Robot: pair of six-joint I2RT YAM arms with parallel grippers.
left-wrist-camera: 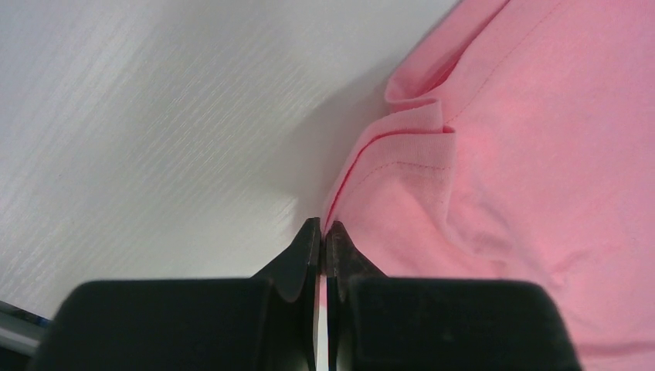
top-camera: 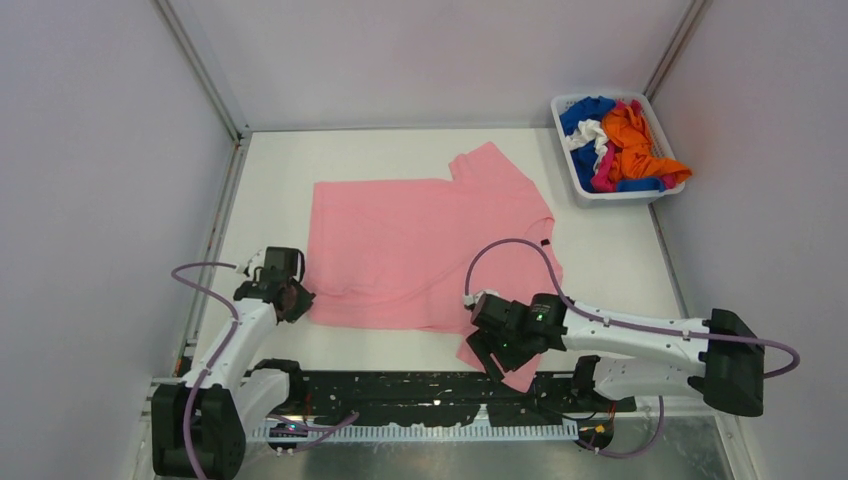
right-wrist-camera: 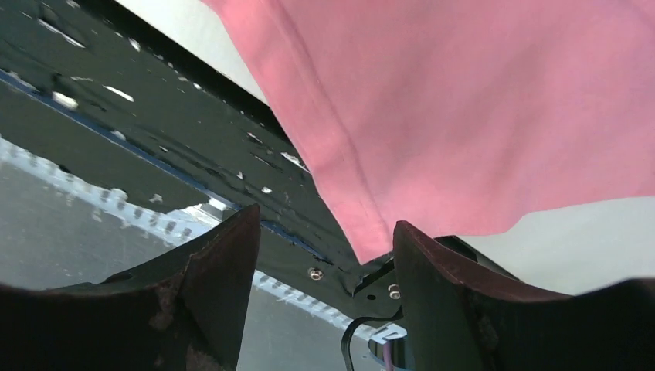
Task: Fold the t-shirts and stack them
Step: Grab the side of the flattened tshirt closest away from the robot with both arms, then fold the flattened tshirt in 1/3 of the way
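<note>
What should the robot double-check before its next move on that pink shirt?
1. Is the pink shirt spread flat on the table: ok, mostly smooth.
2. Has the left pincer, shut at the shirt's near left corner, really pinched cloth: cannot tell.
3. Is the right pincer open at the sleeve tip: ok.
4. Is the sleeve fully on the table: not ok, it overhangs the near edge.
5. Are the other shirts out of the way in the basket: ok.
</note>
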